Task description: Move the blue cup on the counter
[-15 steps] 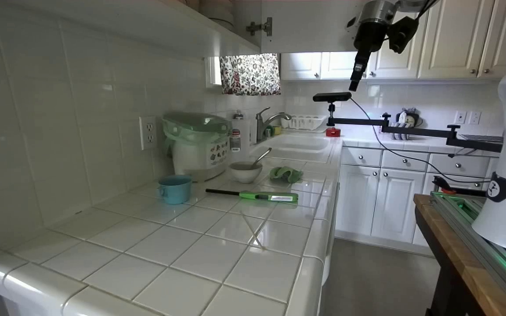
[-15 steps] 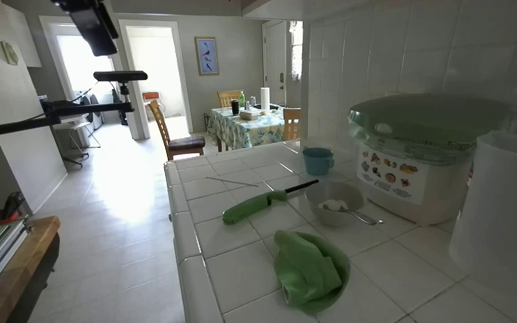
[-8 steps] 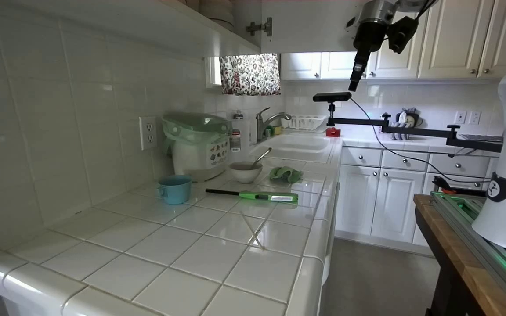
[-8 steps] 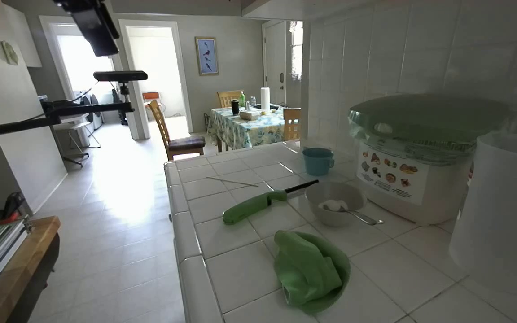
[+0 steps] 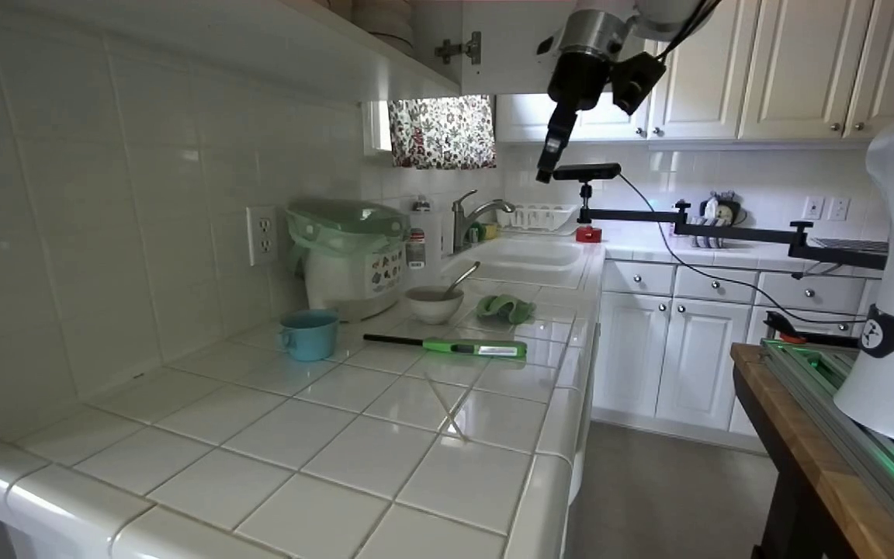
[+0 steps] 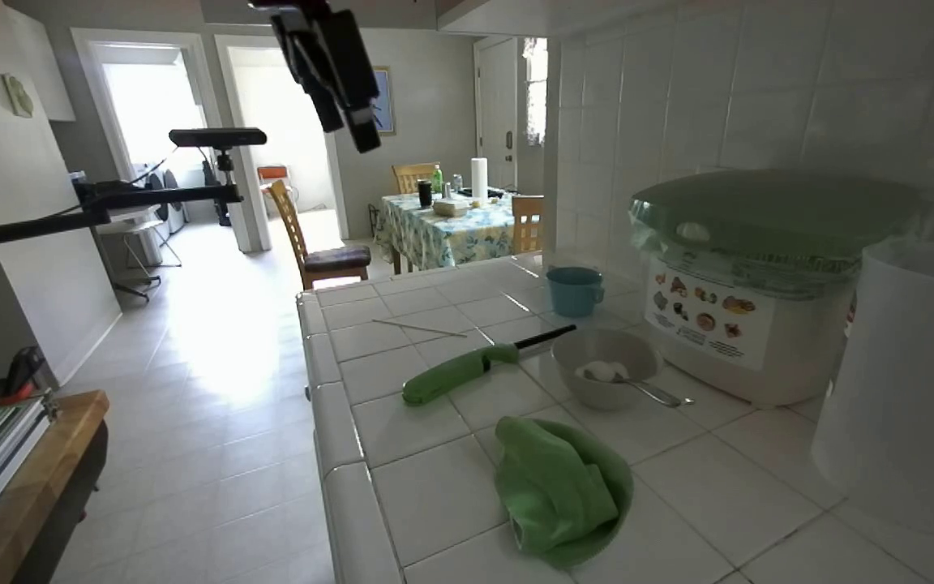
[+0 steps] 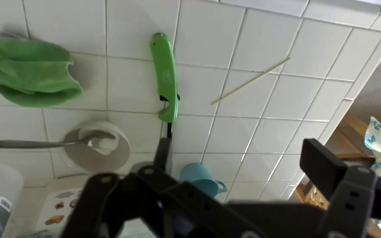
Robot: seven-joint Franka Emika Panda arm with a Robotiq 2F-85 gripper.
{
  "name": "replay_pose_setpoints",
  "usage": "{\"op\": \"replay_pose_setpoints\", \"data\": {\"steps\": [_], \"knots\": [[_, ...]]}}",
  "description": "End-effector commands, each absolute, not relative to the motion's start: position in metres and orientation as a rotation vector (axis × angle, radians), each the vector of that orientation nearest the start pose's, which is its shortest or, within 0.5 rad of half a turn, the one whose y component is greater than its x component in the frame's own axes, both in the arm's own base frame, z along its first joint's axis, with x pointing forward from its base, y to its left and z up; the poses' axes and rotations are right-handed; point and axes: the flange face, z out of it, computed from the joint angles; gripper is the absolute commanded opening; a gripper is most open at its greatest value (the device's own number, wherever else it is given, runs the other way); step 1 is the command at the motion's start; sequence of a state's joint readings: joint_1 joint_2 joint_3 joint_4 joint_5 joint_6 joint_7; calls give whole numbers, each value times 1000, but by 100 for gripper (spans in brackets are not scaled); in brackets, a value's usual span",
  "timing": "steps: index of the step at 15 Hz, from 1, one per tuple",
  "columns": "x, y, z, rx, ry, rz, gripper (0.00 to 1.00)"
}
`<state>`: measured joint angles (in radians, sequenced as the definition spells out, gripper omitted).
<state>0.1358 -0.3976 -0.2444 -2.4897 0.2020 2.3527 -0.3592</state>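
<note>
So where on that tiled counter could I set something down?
On the counter, the roomiest bare patch runs from the blue cup and thin stick to the rounded end edge. A smaller one lies between the green lighter and the cloth. It's crowded around the bowl, with the lidded tub close by.

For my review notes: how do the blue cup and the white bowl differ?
Sides: the blue cup has steep sides, while the white bowl flares outward toward its rim.
Handle: the blue cup has a loop handle; none shows on the white bowl.
Contents: a metal utensil rests in the white bowl, its end jutting past the rim; nothing juts from the blue cup.
Both stand upright on the tiled counter.
</note>
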Motion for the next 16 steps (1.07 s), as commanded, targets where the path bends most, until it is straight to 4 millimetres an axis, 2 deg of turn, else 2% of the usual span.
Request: {"op": "replay_pose_setpoints", "data": {"steps": [1,3,5,6,8,14,16], "knots": [[495,-42,437,-2954,-368,-450,100],[526,-45,428,-2976,-494,-448,100],[551,-47,418,-2920,-576,-408,100],[529,-42,422,-2976,-448,-433,100],[537,-42,413,-2979,-447,-411,100],[534,-41,421,-2976,-446,-428,100],[546,-33,412,-2935,-471,-467,100]]}}
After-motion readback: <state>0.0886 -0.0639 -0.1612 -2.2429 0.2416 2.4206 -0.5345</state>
